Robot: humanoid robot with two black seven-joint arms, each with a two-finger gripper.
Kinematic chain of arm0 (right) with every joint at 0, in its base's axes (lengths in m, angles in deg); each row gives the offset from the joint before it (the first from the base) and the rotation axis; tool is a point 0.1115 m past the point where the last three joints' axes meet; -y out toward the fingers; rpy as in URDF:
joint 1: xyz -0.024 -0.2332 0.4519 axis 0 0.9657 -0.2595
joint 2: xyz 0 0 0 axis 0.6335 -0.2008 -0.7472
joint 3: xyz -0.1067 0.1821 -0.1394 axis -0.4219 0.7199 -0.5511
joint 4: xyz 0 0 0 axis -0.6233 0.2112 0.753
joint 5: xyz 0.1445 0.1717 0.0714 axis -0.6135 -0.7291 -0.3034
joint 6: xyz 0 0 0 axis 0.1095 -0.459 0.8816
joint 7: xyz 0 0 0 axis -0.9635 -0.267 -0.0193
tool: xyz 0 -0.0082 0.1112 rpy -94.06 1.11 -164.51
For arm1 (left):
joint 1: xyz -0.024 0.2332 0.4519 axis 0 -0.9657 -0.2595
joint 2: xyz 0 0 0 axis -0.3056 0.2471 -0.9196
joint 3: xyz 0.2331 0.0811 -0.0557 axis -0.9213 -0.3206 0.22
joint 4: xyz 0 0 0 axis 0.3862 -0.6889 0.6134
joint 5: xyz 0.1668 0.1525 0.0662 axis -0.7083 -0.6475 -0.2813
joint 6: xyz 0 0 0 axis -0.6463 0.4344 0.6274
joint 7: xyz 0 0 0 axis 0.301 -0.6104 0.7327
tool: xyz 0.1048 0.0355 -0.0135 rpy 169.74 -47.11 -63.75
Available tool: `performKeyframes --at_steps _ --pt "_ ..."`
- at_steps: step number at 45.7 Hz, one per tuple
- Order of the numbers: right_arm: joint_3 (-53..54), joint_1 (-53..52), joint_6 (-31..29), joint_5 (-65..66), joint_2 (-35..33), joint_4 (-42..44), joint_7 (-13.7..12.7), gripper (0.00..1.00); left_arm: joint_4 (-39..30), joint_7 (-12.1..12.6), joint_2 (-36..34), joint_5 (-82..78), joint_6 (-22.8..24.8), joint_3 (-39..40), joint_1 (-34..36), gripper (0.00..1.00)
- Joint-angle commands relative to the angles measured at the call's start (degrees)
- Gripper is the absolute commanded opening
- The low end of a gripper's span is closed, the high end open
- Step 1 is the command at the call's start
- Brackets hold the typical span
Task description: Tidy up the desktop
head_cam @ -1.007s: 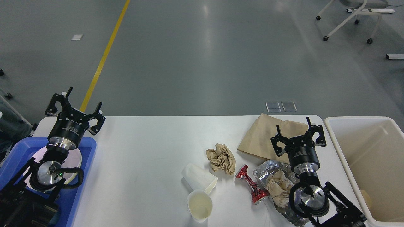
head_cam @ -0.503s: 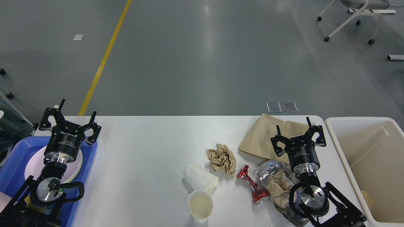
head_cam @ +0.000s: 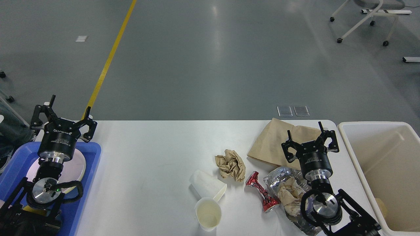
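Left gripper (head_cam: 62, 113) has shifted further left and toward the table's far-left corner since a second ago, now over the far end of the blue tray (head_cam: 93, 154); right gripper (head_cam: 310, 137) hasn't budged, and none of the clutter has moved. Both grippers spread wide, nothing held in either. Desktop (head_cam: 154, 154) is the wide white top spanning most of the lower view, far edge running straight across, rounded far-right corner just beside the cream bin (head_cam: 347, 144). Blue tray sits at the left end with a white plate (head_cam: 77, 165) in it, under the left arm. Big bare stretch of desktop between tray and clutter, open room there. Clutter bunched centre-right: crumpled brown paper ball (head_cam: 230, 164), tipped-over white cup (head_cam: 207, 185), upright paper cup (head_cam: 207, 217) near the front edge, crushed red can (head_cam: 261, 193), foil bag with crumpled paper (head_cam: 285, 188) partly under the right arm, flat brown paper bag (head_cam: 272, 141) at the far edge. Right gripper hangs over the brown paper bag, bin just to its right. Left gripper over the desktop's far-left corner, well apart from the clutter.
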Motion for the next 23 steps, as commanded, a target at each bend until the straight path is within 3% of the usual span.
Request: performKeyframes --at_steps 1,23 --pt "0.0 0.0 0.0 0.0 0.0 0.0 0.0 1.0 0.0 0.0 0.8 -0.4 0.0 -0.8 -2.7 0.96" --pt "0.0 0.0 0.0 0.0 0.0 0.0 0.0 1.0 1.2 -0.6 0.9 0.3 0.3 -1.4 -2.4 0.96"
